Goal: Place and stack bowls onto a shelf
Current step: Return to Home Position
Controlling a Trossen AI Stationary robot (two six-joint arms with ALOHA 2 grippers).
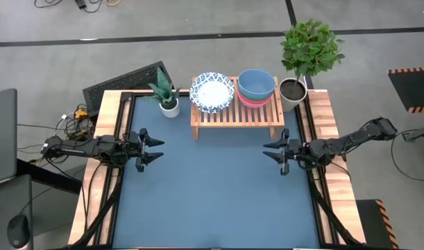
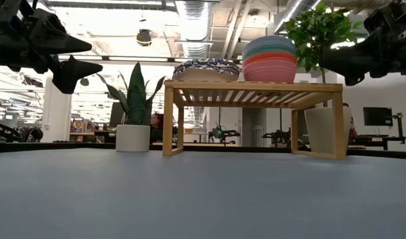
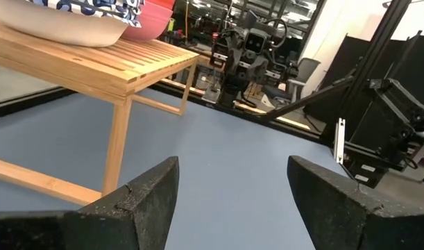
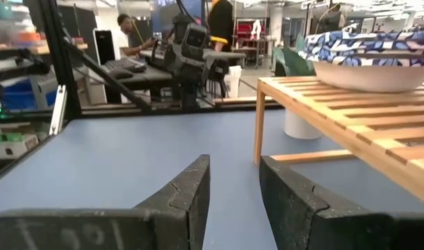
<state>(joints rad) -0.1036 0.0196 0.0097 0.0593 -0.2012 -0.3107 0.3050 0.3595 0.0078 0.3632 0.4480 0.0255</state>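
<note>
The light-wood shelf (image 1: 237,114) stands on its legs at the far middle of the blue table. On its slatted top, at the left, rests a stack of white bowls with blue-patterned rims (image 1: 212,92); at the right rests a second stack with a light blue bowl (image 1: 256,83) over pink and red ones (image 2: 270,66). My left gripper (image 1: 160,150) hovers open above the table's left part, pointing level toward the right. My right gripper (image 1: 266,151) hovers above the right part, pointing level toward the left, its fingers a little apart with nothing between them (image 4: 234,173).
A small spiky plant in a white pot (image 1: 168,101) stands left of the shelf, and a leafy plant in a white pot (image 1: 293,92) stands right of it. Wooden edges (image 1: 107,125) frame the table. The blue surface (image 1: 218,201) nearer than the shelf is free room.
</note>
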